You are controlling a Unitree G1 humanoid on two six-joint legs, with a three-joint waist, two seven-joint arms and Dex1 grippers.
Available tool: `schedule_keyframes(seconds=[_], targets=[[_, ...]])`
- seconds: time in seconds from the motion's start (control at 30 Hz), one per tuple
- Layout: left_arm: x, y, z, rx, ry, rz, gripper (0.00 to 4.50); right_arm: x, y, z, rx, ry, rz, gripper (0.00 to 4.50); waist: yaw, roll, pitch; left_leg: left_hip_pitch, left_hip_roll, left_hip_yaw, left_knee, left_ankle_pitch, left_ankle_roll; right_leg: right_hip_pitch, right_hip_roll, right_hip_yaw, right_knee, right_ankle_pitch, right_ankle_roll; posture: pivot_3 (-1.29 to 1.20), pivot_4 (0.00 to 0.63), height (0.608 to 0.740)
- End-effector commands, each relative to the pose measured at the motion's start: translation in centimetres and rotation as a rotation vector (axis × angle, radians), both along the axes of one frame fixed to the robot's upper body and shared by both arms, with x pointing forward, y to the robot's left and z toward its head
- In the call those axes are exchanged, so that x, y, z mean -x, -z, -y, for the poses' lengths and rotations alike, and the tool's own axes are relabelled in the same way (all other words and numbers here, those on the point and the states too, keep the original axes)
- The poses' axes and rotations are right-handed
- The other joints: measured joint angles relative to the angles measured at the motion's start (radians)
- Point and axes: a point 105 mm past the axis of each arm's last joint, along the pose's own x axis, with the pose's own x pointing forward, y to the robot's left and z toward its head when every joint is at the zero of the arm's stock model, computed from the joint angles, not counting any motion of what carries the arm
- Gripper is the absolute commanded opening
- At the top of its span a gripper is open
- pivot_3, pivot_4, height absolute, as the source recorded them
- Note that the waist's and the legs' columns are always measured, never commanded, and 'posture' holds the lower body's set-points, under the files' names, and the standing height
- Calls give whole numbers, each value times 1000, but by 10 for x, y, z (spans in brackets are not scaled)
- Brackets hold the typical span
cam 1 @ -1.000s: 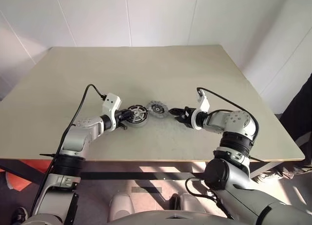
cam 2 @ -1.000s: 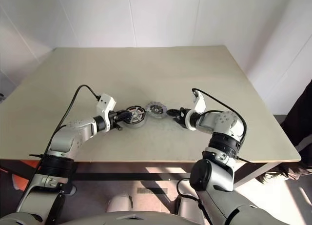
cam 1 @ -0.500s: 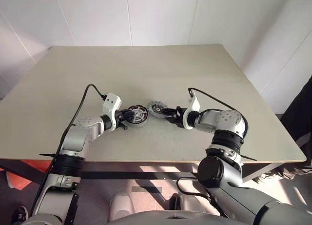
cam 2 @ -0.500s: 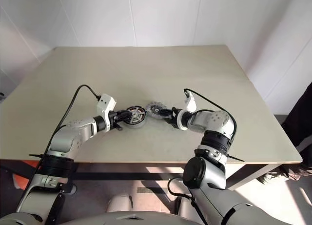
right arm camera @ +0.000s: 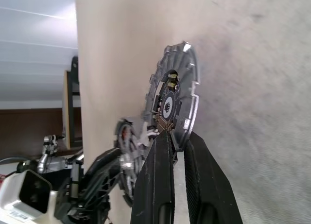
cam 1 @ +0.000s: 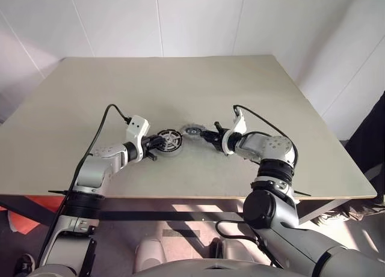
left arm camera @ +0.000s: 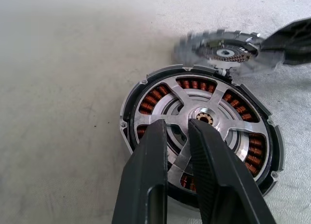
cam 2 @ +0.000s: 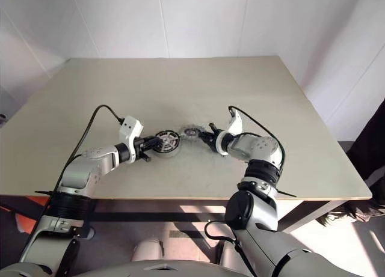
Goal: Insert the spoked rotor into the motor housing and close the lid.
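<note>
Now the right pincer (right arm camera: 177,141) pinches the lid's (right arm camera: 175,100) rim, angled leftward.

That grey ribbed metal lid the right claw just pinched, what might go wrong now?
The right claw grips the grey ribbed metal lid only by its rim, so it could slip or twist. The lid's edge also sits near the round copper-wound motor housing, held by the left claw, and might knock it.

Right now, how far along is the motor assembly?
Done: the black-ringed rotor with silvery spokes sits inside the copper-wound round motor housing, with the left claw shut on a spoke. In hand: the right claw has pinched the ribbed grey metal lid by its rim, beside the housing. Left: set the lid on top and close it.
</note>
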Motion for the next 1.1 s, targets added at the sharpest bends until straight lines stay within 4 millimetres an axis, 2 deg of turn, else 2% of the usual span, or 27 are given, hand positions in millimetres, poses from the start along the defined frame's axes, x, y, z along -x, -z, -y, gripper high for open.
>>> schedule_keyframes(seconds=[0.03, 0.2, 0.33, 0.4, 0.57, 0.7, 0.9, 1.1], targets=[[-1, -7, 3, -4, 17, 31, 777, -2, -7, -4, -19, -9, 20, 368, 1, 0, 0, -1, 0, 0, 0, 0, 0, 0, 0, 0, 0, 0, 0, 0, 0, 740], [-1, -7, 4, 0, 19, 29, 777, -1, -14, -4, -11, -36, 72, 368, 1, 1, 0, -1, 0, 0, -1, 0, 0, 0, 0, 0, 0, 0, 0, 0, 0, 740], [-2, -8, 3, 2, 15, 26, 777, 9, -43, -11, 7, -179, 294, 368, 2, 1, 0, -2, 0, 0, 0, 0, 1, 0, 0, -1, -1, 0, 0, 0, 0, 740], [-3, -8, 3, 3, 13, 25, 777, 14, -50, -12, 32, -227, 370, 368, 3, 1, 0, -2, 0, 0, 0, 0, 1, 0, 0, -1, -1, 0, 0, 0, 0, 740], [-5, -13, 4, 12, 10, 28, 777, 26, -62, -18, 270, -402, 651, 368, 6, 1, 0, -4, 0, 0, 0, 0, 1, 0, 0, -1, -1, 0, 0, 0, 0, 740], [-8, -18, 6, 25, 9, 37, 777, 28, -58, -23, 391, -488, 760, 368, 5, 0, 1, -5, 0, 0, 0, -1, 1, 0, 0, -1, -1, 0, 0, 0, 0, 740], [-7, -20, 4, 24, 4, 40, 777, 22, -42, -22, 416, -467, 670, 368, 4, 0, 0, -6, 0, 0, 1, -1, 2, 0, 0, -1, -1, 0, 0, 0, 0, 740], [-3, -17, 3, 26, 3, 32, 777, 3, -28, 7, 270, -244, 363, 368, 2, 0, 0, -5, 0, 0, 1, -1, 2, 0, 0, -1, -1, 3, -5, 0, 0, 740]])
